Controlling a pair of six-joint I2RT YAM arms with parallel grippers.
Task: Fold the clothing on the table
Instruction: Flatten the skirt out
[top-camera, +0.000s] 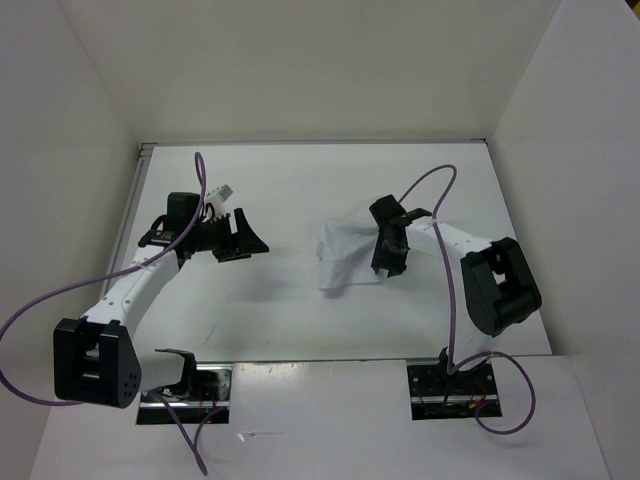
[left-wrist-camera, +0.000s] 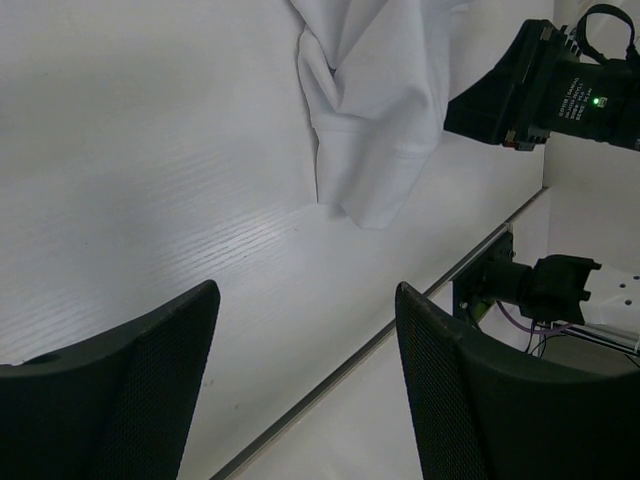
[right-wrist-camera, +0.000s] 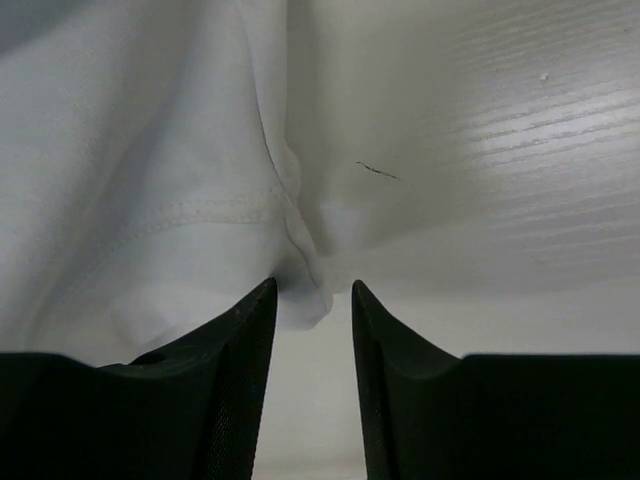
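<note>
The clothing lies bunched right of centre on the table; our right gripper, the nearer one, sits at its right hem corner, jaws narrowly apart about that corner; our left gripper, spread wide, hangs well apart to its left.

One piece of clothing lies on one table. There are two arms: the left arm to the left of the clothing and the right arm to its right. There are two grippers: the left gripper well left of the clothing and the right gripper at its right edge. Each has two fingers, four in all. There are two purple cables: the left cable to the left of the clothing and the right cable to its right. Two dark base plates sit nearer than the clothing: the left plate and the right plate. Three white walls stand behind the clothing and on either side of it.
</note>
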